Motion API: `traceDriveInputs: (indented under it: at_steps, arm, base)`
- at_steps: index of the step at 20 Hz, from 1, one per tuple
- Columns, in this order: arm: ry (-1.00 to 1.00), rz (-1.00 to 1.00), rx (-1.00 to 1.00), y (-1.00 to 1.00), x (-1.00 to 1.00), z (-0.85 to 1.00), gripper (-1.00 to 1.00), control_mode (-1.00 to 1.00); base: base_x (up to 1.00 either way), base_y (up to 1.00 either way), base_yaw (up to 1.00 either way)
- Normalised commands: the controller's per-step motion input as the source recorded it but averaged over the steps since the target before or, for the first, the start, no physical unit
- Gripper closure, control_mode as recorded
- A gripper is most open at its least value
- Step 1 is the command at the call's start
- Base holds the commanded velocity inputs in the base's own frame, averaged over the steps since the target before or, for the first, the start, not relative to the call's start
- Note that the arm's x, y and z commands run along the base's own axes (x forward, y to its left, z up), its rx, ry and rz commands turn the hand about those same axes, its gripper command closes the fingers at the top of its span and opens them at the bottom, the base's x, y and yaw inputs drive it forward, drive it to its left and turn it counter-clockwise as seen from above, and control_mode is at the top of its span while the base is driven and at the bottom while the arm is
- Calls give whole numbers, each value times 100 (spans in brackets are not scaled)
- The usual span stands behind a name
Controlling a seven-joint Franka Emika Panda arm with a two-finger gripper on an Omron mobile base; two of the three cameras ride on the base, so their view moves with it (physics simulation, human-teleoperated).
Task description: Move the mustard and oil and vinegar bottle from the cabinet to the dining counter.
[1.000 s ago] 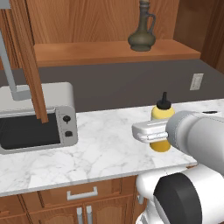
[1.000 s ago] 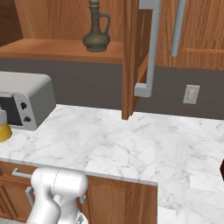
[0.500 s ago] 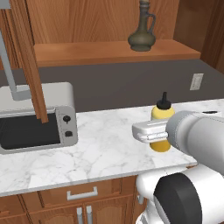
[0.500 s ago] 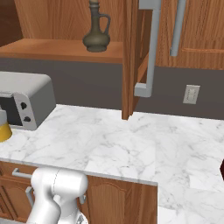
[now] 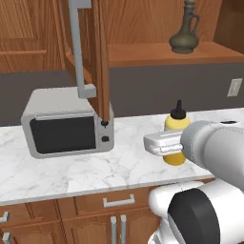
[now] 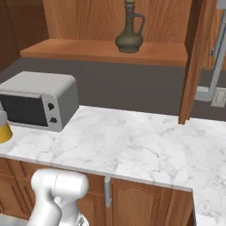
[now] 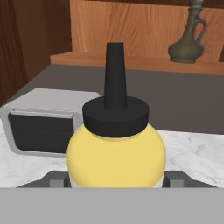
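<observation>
A: Item nearest the camera?
B: Gripper [image 5: 174, 144], white, two-finger, jaws part-open and closed round the belly of the mustard [image 7: 116, 151]. Mustard: small yellow squeeze bottle, dark pointed nozzle cap, upright. In the hand view a finger tip [image 7: 51, 179] sits either side of the bottle, against its yellow body.

A: Is the bottle standing on anything?
B: It is over the front edge of the marble worktop [image 5: 71, 169]; its base shows below the gripper, but resting or lifted, cannot tell.

A: Next item back?
B: Toaster oven [image 5: 66, 124], grey, dark glass door, two knobs, on the same worktop to the robot's left of the mustard, well apart from it. A cabinet [image 5: 138, 21] door [image 5: 99, 62], reddish-brown, stands open edge-on above it, with a long grey bar handle [image 5: 77, 45].

A: Farthest?
B: Oil and vinegar bottle [image 5: 184, 34], dark olive flask with narrow neck and side handle, upright on the cabinet's wooden shelf [image 6: 79, 49]. A wall socket [image 5: 234, 87] on the grey back wall below.
</observation>
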Motion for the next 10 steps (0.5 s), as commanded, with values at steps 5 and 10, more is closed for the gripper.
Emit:
traceDriveInputs:
  at_steps: [5,10]
  arm:
    - [0,0,0,0,0,0,100,100]
    - [0,0,0,0,0,0,100,100]
  base:
    - [-25,26,0]
    - [-56,29,2]
